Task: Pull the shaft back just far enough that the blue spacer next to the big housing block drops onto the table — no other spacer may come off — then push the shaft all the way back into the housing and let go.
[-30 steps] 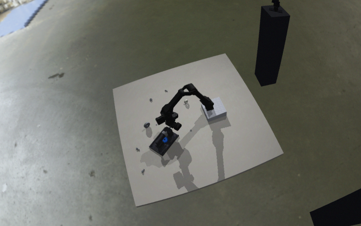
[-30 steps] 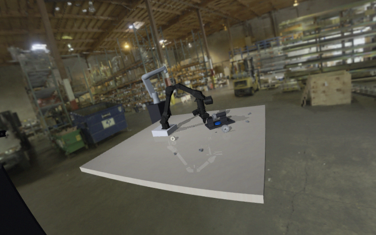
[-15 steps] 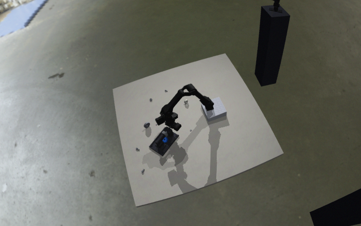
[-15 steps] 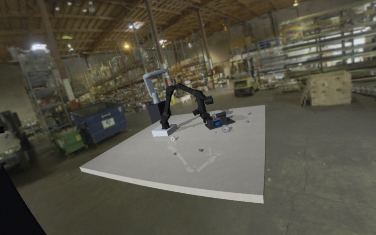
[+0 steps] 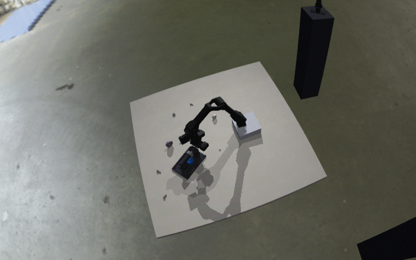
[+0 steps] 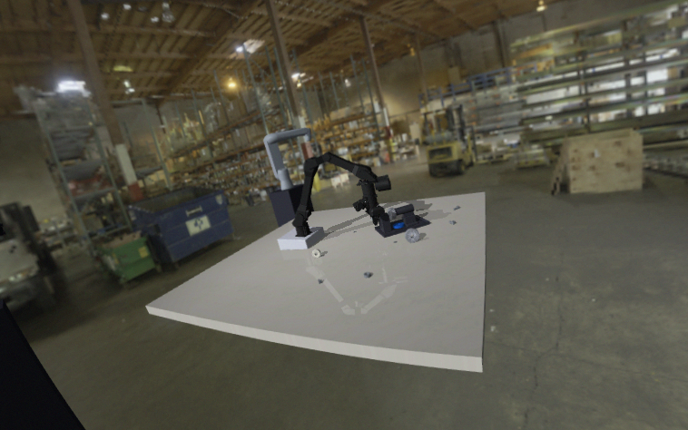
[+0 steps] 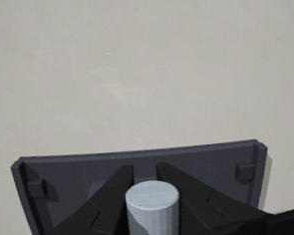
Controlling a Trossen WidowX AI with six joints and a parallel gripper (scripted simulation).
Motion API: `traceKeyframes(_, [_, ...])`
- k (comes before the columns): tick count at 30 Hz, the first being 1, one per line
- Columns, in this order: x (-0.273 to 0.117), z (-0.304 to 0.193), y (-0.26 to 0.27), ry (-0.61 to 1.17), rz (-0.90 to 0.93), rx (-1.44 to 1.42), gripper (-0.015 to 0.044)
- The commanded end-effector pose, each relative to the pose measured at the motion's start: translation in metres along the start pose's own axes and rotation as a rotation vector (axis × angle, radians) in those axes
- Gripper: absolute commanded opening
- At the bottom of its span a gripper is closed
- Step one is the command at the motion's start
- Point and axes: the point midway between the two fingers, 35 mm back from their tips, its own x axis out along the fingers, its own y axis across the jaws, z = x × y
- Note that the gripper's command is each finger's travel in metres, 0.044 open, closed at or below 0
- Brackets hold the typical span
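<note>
Pale grey square table (image 5: 268, 174) (image 6: 336, 315) in a warehouse; toward its nine o'clock from above, the black metal gripper (image 5: 200, 145) (image 6: 378, 218) (image 7: 145, 173) grips a light-grey cylindrical shaft (image 7: 152, 196), with the bright blue spacer (image 5: 190, 160) (image 6: 398, 226) over the dark rectangular base plate (image 5: 186, 175) (image 6: 384, 232) (image 7: 80, 166)

Matt & glossy surfaces, bench & kit.
Bench (image 5: 268, 168) (image 6: 260, 288): off-white, smooth, w/ faint sheen seen twd its near edge in exterior view; edges plain, matt. Base block (image 5: 252, 124) (image 6: 294, 243), in from one bench edge: pale, matt, lightly mottled. Arm (image 5: 202, 115) (image 6: 308, 187): black, plastic- or painted-metal-like, mostly matt. Gripper fingers: black, matt, smooth, closed on light-grey rod (image 7: 152, 196), smooth, satin, metal-like. Tray-like plate (image 5: 186, 176) (image 6: 384, 233) (image 7: 140, 160): dark grey, matt, plastic-like. Blue part (image 5: 190, 160) (image 6: 398, 225): smooth, plastic-like. Grey wheel (image 5: 168, 143) (image 6: 412, 235), nr bench's side edge: metal-like; exact finish can't be told.
</note>
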Motion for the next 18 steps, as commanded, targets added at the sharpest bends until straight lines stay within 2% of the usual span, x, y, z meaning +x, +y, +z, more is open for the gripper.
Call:
traceKeyframes(1, [-0.0015,-0.0040,-0.0002,0.011,0.002,0.000,0.0000])
traceKeyframes(4, [-0.0015,-0.0040,-0.0002,0.011,0.002,0.000,0.0000])
traceKeyframes(18, [-0.0075,-0.0006,0.0003,0.001,0.000,0.000,0.0368])
